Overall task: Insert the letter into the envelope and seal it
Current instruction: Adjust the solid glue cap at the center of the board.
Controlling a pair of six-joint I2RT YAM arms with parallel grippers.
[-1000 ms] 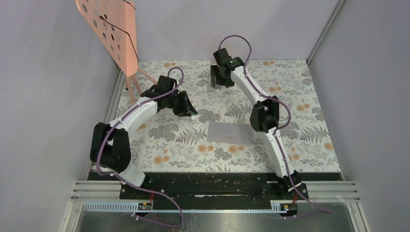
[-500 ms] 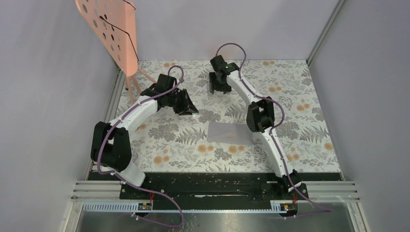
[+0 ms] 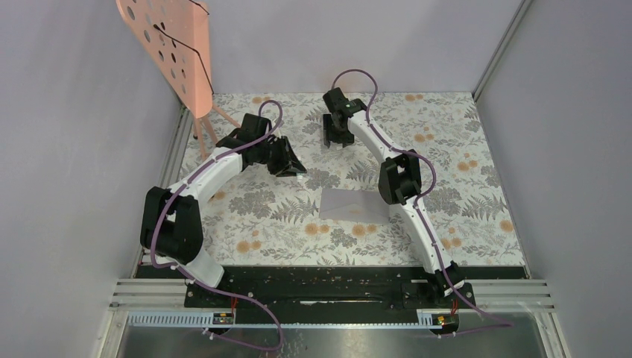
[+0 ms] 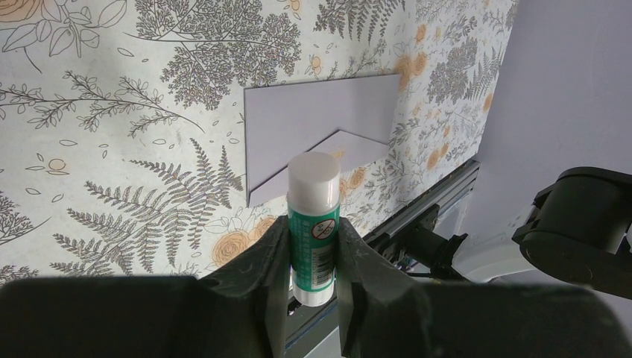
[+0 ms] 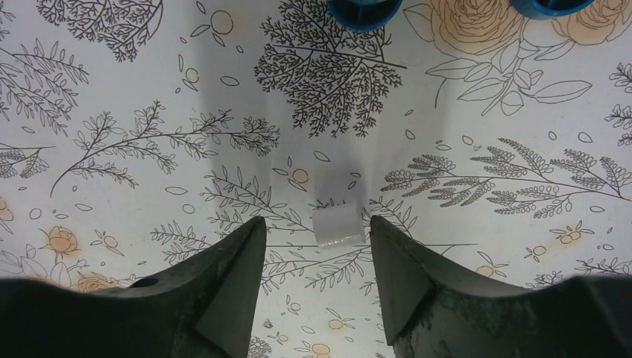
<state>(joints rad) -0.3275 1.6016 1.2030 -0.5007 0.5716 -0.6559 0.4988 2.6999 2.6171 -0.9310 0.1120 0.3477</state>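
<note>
The grey-lilac envelope (image 3: 350, 203) lies flat on the floral table, its pointed flap showing in the left wrist view (image 4: 317, 123). No separate letter sheet shows. My left gripper (image 3: 289, 165) hovers left of and behind the envelope, shut on a green glue stick (image 4: 314, 242) with a white end, seen between its jaws (image 4: 313, 224). My right gripper (image 3: 335, 138) is at the back centre, open, low over the table. A small white cylinder cap (image 5: 337, 225) lies on the table just ahead of its jaws (image 5: 314, 221), closer to the right finger.
A pink perforated stand (image 3: 168, 45) rises at the back left corner. Two blue round things (image 5: 363, 7) sit at the top edge of the right wrist view. Lilac walls enclose the table; a black rail (image 3: 320, 280) runs along its near edge.
My right gripper has moved down toward the table at the back. The left gripper with the glue stick has barely shifted. The envelope has not moved.
</note>
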